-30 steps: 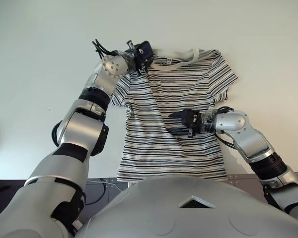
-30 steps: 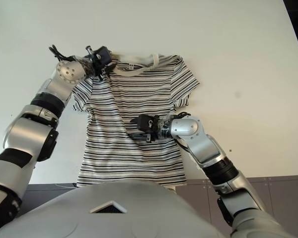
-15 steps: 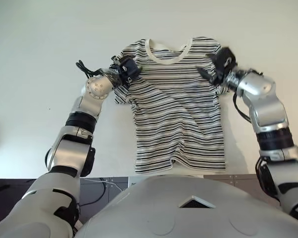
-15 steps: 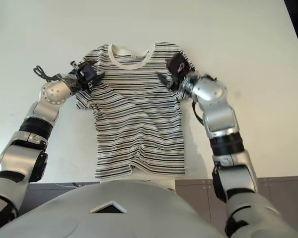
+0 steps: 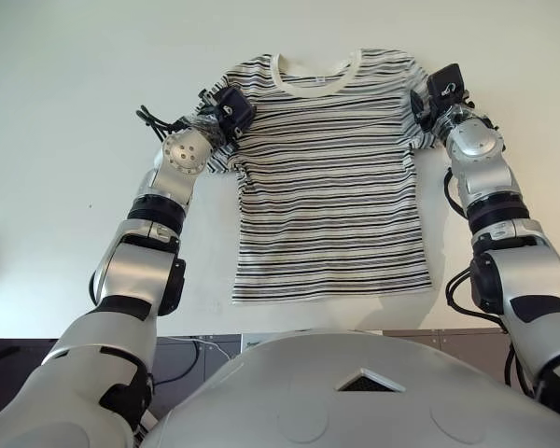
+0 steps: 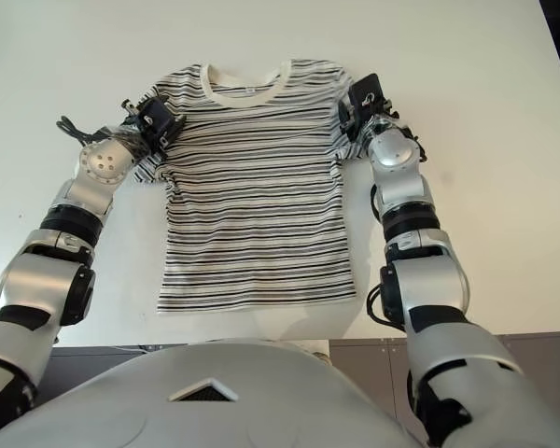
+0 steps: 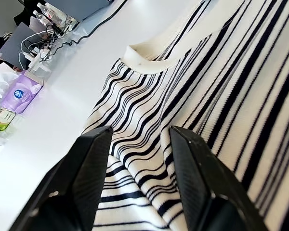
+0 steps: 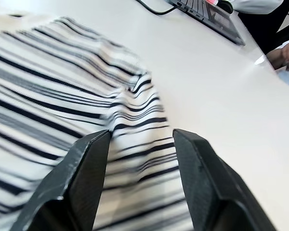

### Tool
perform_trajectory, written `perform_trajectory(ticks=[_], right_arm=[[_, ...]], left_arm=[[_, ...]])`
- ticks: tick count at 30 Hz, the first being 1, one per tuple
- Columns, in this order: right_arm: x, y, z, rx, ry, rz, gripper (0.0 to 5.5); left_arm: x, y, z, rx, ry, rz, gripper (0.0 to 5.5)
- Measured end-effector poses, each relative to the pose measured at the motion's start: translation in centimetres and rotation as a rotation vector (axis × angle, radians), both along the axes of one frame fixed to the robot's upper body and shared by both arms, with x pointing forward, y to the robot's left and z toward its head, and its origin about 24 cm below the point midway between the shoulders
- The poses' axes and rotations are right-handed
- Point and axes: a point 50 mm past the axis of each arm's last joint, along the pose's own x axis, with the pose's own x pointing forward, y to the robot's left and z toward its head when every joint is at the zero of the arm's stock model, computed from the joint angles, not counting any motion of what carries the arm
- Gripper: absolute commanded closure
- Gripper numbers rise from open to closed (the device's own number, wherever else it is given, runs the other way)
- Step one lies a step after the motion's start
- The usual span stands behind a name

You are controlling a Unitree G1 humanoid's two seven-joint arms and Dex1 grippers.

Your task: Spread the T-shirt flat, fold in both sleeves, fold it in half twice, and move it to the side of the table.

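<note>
Long axis: T-shirt [image 5: 331,187] runs collar-far, hem-near on the desk [image 5: 75,75].
Left: left end effector [image 5: 230,112], fingers spread, over the left sleeve [image 5: 220,161].
Right: right end effector [image 5: 422,105], fingers spread, over the right sleeve [image 5: 417,136].

T-shirt [image 5: 331,187] on table [image 5: 65,112] (centre)

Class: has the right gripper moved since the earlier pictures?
Yes. The right gripper went from mid-shirt to the T-shirt's right sleeve, farther from the table's near edge.

The striped T-shirt [image 5: 329,177] lies spread flat on the white table, collar away.
</note>
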Motion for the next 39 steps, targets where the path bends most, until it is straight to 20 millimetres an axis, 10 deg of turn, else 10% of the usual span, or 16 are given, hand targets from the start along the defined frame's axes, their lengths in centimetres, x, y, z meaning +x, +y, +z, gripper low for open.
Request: perform_trajectory(ticks=[4,7,10,13,22,34,39], right_arm=[[-0.9,1.3,5.6,0.079,-0.259,0.033,3.13],[-4.1,2.6,5.3,0.097,-0.202,0.133,3.13],[-9.9,3.8,1.8,0.064,0.031,0.336,3.13],[-14.0,1.5,-0.6,-0.137,0.231,0.473,3.13],[-18.7,0.6,-0.3,-0.236,0.314,0.596,3.13],[-19.9,0.0,-0.1,-0.249,0.343,0.567,3.13],[-18.8,-0.9,1.8,-0.164,0.309,0.454,3.13]], left_arm=[[0.1,-1.0,4.4,-0.31,-0.18,0.027,3.33],[-1.2,-0.4,7.1,-0.407,-0.232,0.046,3.33],[-5.1,2.2,4.5,-0.161,-0.037,-0.019,3.33],[-11.9,0.7,1.7,-0.101,0.229,-0.256,3.33],[-17.3,0.2,0.8,-0.03,0.294,-0.278,3.33],[-17.6,-0.3,0.8,-0.06,0.25,-0.203,3.33],[-15.6,-0.6,4.4,-0.142,0.093,-0.143,3.33]])
